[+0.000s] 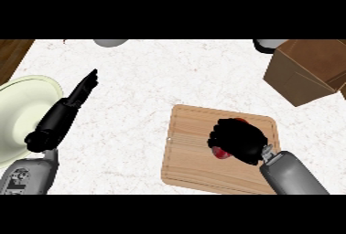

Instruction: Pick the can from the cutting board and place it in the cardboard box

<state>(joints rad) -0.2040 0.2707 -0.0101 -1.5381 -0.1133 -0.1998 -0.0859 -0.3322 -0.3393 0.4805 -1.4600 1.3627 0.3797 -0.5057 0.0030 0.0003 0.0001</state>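
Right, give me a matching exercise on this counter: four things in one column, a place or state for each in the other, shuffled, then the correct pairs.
Things
1. red can
2. brown cardboard box
3. pale round plate
4. light wooden cutting board

Places or states
A. at the counter's left edge, beside the left hand, which is open with straight fingers
B. lying flat under the right hand
C. at the far right corner of the counter
D. mostly hidden inside curled fingers

Pairs: 1-D, 2-C, 3-A, 4-B
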